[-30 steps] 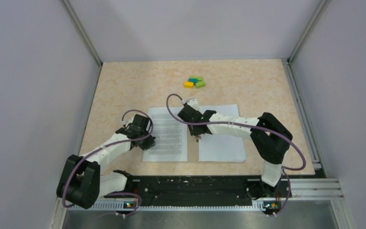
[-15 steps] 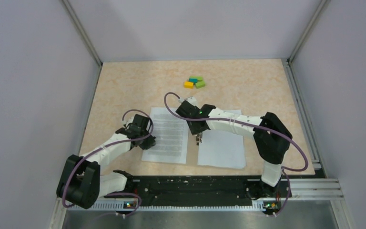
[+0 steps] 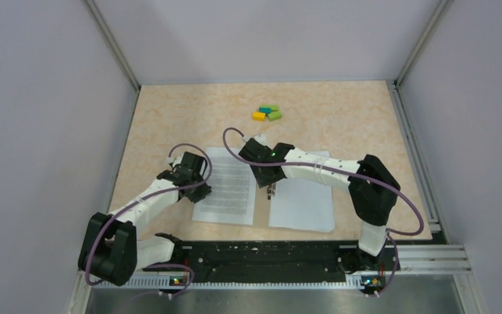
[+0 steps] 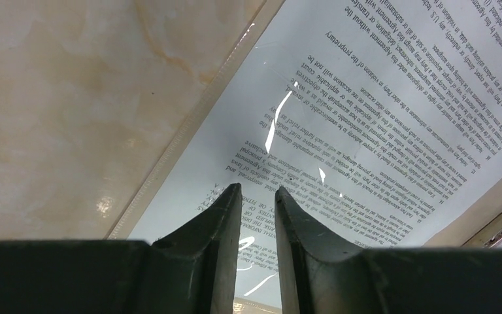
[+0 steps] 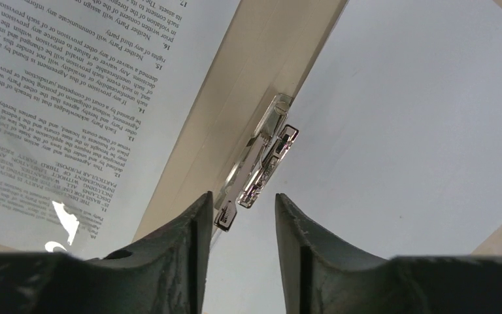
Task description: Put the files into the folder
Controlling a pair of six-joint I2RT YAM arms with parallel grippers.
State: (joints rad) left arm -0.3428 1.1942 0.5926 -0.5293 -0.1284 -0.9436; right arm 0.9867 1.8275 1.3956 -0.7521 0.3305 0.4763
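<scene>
A printed text sheet (image 3: 225, 186) lies flat beside a blank white sheet (image 3: 302, 191) near the table's front. In the wrist views a glossy clear film covers the printed sheet (image 4: 379, 98). A tan strip of the folder (image 5: 261, 65) runs between the two sheets and carries a metal clip (image 5: 261, 157). My left gripper (image 3: 201, 191) (image 4: 257, 190) is narrowly open, its tips over the printed sheet's left part. My right gripper (image 3: 268, 180) (image 5: 242, 196) is open just above the clip, at the blank sheet's left edge (image 5: 392, 131).
Several small coloured blocks (image 3: 267, 113) lie at the back middle of the beige table (image 3: 170, 118). Grey walls close in left, right and back. A black rail (image 3: 268, 255) runs along the near edge.
Both sheets have slid and turned slightly to the left. My right gripper has moved a little left with them. My left gripper has shifted slightly farther back.
</scene>
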